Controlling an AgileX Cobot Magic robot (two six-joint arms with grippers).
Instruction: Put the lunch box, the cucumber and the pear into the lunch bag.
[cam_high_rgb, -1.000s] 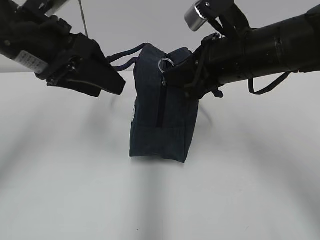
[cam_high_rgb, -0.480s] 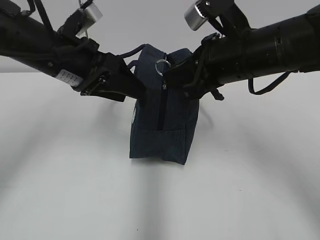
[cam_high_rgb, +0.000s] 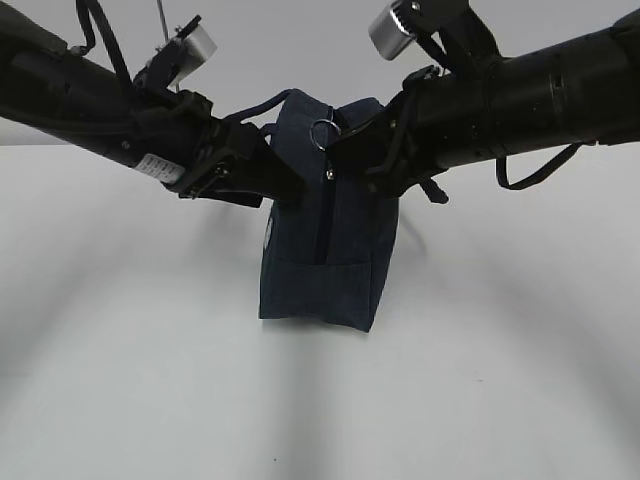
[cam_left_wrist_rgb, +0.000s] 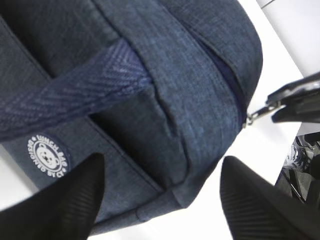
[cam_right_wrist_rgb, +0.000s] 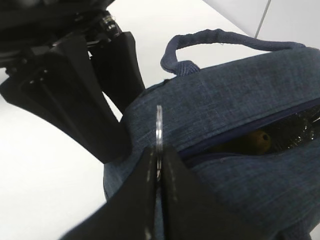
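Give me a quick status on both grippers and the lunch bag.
Right gripper shut on the zipper ring. Left gripper open, straddling the lunch bag end. Bag upright, zipper partly open, something yellowish inside. Nothing in the way.

The left end effector (cam_high_rgb: 285, 190) is closing in on the bag (cam_high_rgb: 325, 260) from the left, now reaching its upper left side with fingers (cam_left_wrist_rgb: 65, 200) spread around that corner. The ring pull (cam_high_rgb: 322, 132) is held still.
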